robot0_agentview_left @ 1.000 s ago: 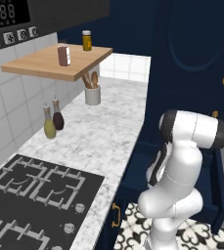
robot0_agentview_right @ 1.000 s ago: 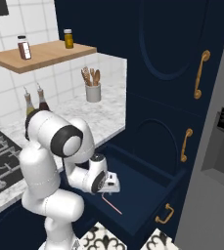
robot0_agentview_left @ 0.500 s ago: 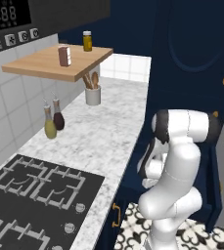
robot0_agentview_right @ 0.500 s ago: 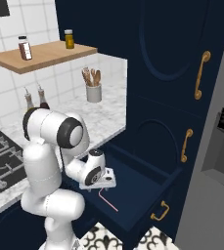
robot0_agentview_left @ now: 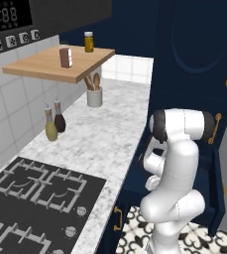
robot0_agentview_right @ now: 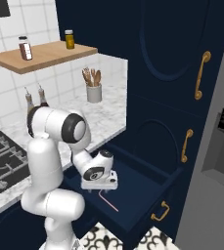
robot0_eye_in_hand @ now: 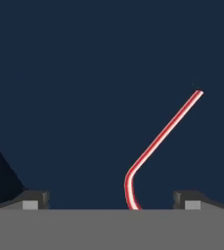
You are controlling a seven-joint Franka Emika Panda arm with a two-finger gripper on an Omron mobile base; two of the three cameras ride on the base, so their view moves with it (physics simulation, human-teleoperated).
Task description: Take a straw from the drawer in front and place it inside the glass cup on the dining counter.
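The navy drawer (robot0_agentview_right: 139, 188) stands pulled open in front of the base. On its floor lies the straw (robot0_agentview_right: 109, 202), thin and pinkish-red. In the hand view the straw (robot0_eye_in_hand: 162, 136) has a bend near its low end and runs up to the right. My gripper (robot0_agentview_right: 100, 186) hangs low inside the drawer, pointing down, just above the straw's near end. The gripper (robot0_eye_in_hand: 112, 199) is open, its fingertips (robot0_eye_in_hand: 35, 198) stand wide apart, and the straw's bent end lies between them, untouched. The glass cup and the dining counter are out of view.
Left of the drawer runs a marbled worktop (robot0_agentview_left: 105, 134) with a black stove (robot0_agentview_left: 35, 193), two bottles (robot0_agentview_left: 54, 124) and a utensil pot (robot0_agentview_left: 94, 95). A wooden shelf (robot0_agentview_left: 50, 64) hangs above. Tall navy cabinet doors (robot0_agentview_right: 167, 58) with gold handles rise behind; a grey appliance (robot0_agentview_right: 221, 146) stands right.
The arm's elbow has swung a little toward the worktop and the hand has settled slightly over the straw. The jaws have stayed open; the straw has shifted slightly with the drawer.
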